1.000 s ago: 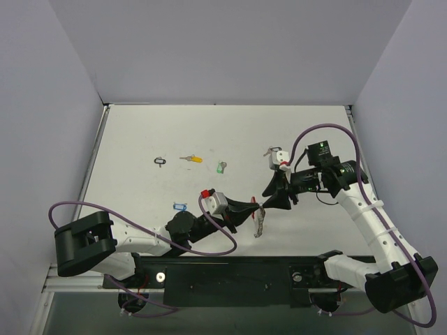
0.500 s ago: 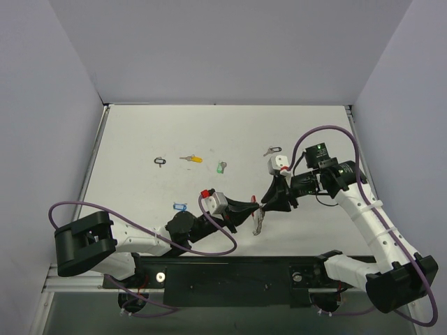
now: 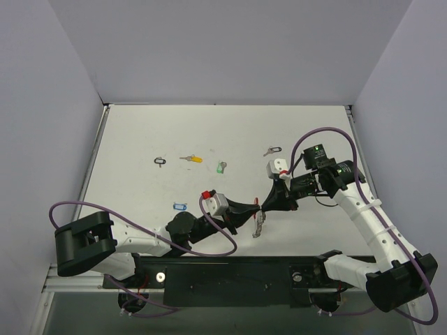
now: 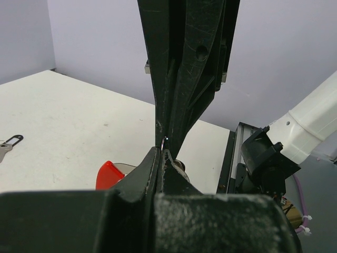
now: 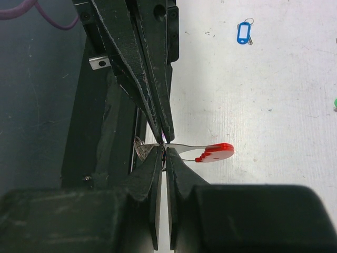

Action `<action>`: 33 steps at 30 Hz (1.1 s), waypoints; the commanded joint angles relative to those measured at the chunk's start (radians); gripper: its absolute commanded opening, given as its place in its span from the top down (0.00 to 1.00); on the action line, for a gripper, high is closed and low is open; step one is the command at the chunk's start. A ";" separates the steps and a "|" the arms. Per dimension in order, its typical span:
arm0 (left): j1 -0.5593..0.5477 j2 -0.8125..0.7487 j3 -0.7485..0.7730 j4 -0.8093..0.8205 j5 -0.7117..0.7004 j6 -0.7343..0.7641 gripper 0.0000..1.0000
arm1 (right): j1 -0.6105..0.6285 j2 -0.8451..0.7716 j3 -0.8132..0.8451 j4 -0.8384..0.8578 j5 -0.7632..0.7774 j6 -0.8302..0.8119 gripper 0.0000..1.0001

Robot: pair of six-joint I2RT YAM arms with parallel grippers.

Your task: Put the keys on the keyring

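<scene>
Above the table's near middle, my left gripper [image 3: 255, 208] and right gripper [image 3: 264, 205] meet tip to tip, and both are shut on the keyring [image 3: 258, 225]. Its silver chain hangs below them. In the right wrist view, the keyring's red plastic end [image 5: 216, 152] sticks out right of my right gripper [image 5: 162, 151], with silver loops [image 5: 139, 148] to the left. In the left wrist view, the red end [image 4: 108, 174] shows left of my left gripper [image 4: 160, 151]. The keys lie loose on the table: black-tagged [image 3: 160, 161], yellow [image 3: 191, 158], green [image 3: 221, 167], blue [image 3: 179, 206] and another black-tagged one [image 3: 272, 150].
The black mounting rail [image 3: 230, 271] runs along the near edge under both arms. Purple cables [image 3: 209, 241] loop beside the left arm and over the right arm [image 3: 363, 209]. Grey walls close in the white table [image 3: 140, 132] at the back and on both sides.
My right gripper has moved left and nearer to meet the left gripper's tips, and its jaws have closed on the keyring. The black-tagged key at the back right is still in view. The left arm stayed still.
</scene>
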 commanded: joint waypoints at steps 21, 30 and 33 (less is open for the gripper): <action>0.057 -0.280 0.014 -0.457 0.052 -0.038 0.41 | 0.037 0.087 0.180 -0.319 0.323 -0.039 1.00; 0.058 -0.262 0.138 -0.653 0.103 0.151 0.37 | 0.112 0.212 0.375 -0.579 0.471 -0.147 1.00; 0.058 -0.203 0.183 -0.633 0.106 0.179 0.37 | 0.129 0.203 0.367 -0.542 0.492 -0.102 1.00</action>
